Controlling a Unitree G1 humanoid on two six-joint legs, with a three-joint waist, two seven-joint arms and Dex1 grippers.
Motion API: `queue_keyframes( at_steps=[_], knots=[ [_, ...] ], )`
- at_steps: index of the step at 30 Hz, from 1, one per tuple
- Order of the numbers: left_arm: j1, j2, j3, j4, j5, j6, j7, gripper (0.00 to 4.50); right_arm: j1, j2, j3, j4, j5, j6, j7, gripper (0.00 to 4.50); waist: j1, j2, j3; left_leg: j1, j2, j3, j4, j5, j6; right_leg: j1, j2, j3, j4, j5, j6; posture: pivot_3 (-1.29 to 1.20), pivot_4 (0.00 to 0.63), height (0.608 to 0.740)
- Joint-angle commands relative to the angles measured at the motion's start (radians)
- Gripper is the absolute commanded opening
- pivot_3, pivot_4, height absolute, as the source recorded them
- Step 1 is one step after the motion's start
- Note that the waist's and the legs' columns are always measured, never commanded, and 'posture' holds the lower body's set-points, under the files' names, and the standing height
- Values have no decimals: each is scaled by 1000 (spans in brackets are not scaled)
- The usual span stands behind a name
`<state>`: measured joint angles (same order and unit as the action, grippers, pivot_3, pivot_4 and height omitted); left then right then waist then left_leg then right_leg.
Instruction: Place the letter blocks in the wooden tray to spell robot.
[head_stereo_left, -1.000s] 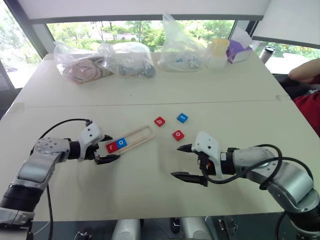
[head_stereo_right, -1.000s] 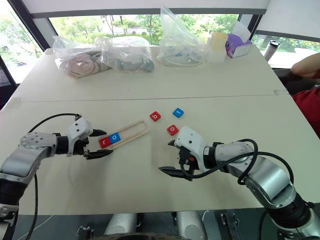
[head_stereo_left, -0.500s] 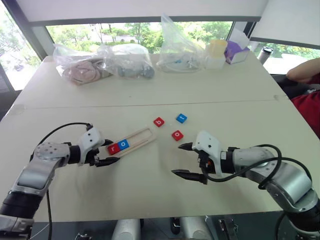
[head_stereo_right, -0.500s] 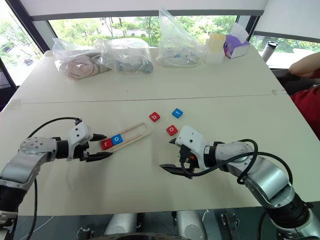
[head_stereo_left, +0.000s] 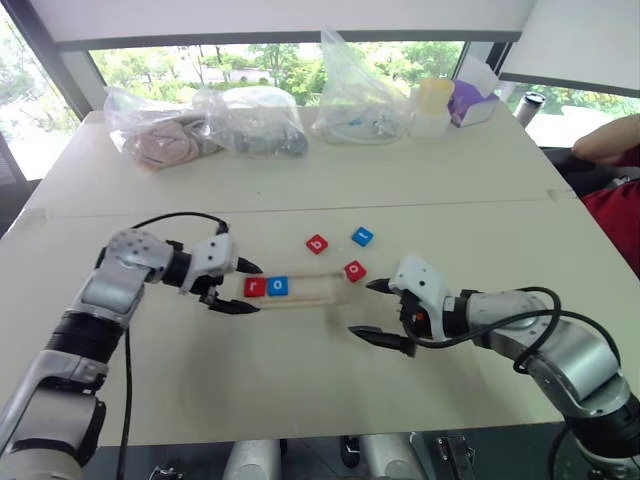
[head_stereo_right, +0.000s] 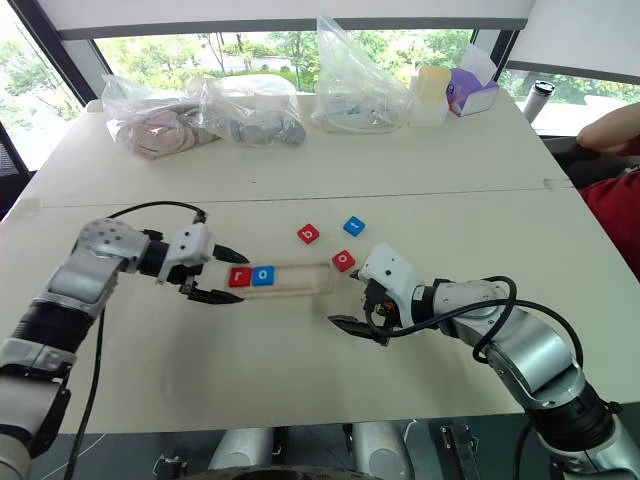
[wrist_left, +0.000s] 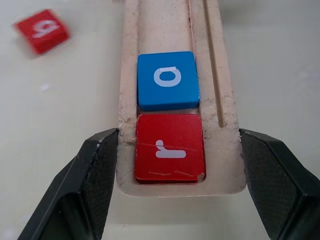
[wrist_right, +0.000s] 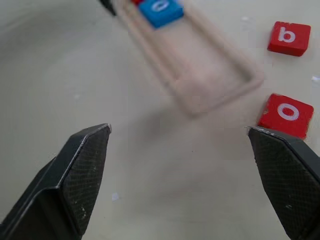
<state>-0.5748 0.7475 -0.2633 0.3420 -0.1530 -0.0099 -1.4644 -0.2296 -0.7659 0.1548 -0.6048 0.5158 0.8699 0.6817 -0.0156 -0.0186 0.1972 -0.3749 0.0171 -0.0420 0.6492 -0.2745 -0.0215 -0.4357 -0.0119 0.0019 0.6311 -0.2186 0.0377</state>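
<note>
Tray: the long narrow frame of pale wood (head_stereo_left: 300, 288) is seen held just above the pale bench (head_stereo_left: 300, 180), nearer the bench's front edge than its back edge and about midway between its left and right edges.
Blocks in tray: a red square tile with a white "r" (wrist_left: 169, 147) is seated at the tray's left end, and a blue square tile with a white "o" (wrist_left: 168, 80) is set touching it on the inner side; the remaining length of the tray is bare.
Loose blocks: a red tile marked "o" (head_stereo_left: 355, 270) lies just beside the tray's right end; a red tile marked "b" (head_stereo_left: 317, 243) and a blue tile (head_stereo_left: 363, 236) lie a little further towards the back edge, apart from each other.
Left gripper: the left gripper (head_stereo_left: 240, 286) is closed onto the tray's left end, one black finger (wrist_left: 95, 170) pressed against each long side of the frame.
Right gripper: the right gripper (head_stereo_left: 372, 309) is held wide open and empty, near the tray's right end and the red "o" tile, touching neither.
Surroundings: clear plastic bags of oddments (head_stereo_left: 250, 120), a pale yellow cup (head_stereo_left: 436, 100) and a purple box (head_stereo_left: 475, 100) are ranged along the back edge, well apart from the tray.
Person: a person's arm (head_stereo_left: 605, 140) is seen beyond the bench's right edge.
</note>
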Motion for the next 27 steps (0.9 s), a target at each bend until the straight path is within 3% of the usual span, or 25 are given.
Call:
queue_keyframes(
  at_steps=[1, 8, 9, 10, 17, 20, 27],
  knots=[
    [-6, 3, -10, 36, 31, -72, -33, 3127, 15, 12, -35, -60, 10, 17, -31, 4500, 2, 0, 0, 0, 0, 0, 0, 0, 0, 0, 0, 0, 0, 0, 0, 0, 150, 740],
    [-13, 5, -28, 86, 75, -108, -45, 3127, 23, 33, -35, -81, 14, 42, -68, 4500, 2, 0, 0, 0, 0, 0, 0, 0, 0, 0, 0, 0, 1, 0, 0, 0, 150, 740],
    [-12, 4, -28, 87, 77, -103, -45, 4148, 22, 35, -34, -80, 12, 43, -71, 4500, 2, 0, 0, 0, 0, 0, 1, 0, 0, 0, 0, 0, 1, 0, 0, 0, 150, 740],
    [-10, 4, -28, 86, 76, -92, -46, 4437, 20, 38, -33, -77, 11, 43, -73, 4500, 2, 0, 0, 1, 0, 0, 1, 0, 0, 0, 0, 0, 1, 0, 0, 0, 150, 740],
    [24, 0, -10, 22, 71, -40, -4, 4479, -13, 73, -40, -31, -4, 30, -106, 4500, 1, 0, -1, 1, 0, 0, 0, 0, 0, 1, 0, 0, 1, 0, 0, 0, 150, 740],
    [23, 48, 31, -32, 33, 30, -27, 4479, -142, 192, -54, 75, -17, 59, -204, 4500, -6, 0, 0, 1, 0, 0, 1, 0, 0, 1, 1, 0, 1, 0, 0, 0, 150, 740],
    [32, 149, 113, -177, -41, 211, -34, 4479, -423, 433, 65, 417, -137, 124, -337, 4500, -7, -1, -1, 1, 2, 0, 0, 0, 0, -2, 3, 1, 3, 2, -3, 0, 150, 740]
  ],
)
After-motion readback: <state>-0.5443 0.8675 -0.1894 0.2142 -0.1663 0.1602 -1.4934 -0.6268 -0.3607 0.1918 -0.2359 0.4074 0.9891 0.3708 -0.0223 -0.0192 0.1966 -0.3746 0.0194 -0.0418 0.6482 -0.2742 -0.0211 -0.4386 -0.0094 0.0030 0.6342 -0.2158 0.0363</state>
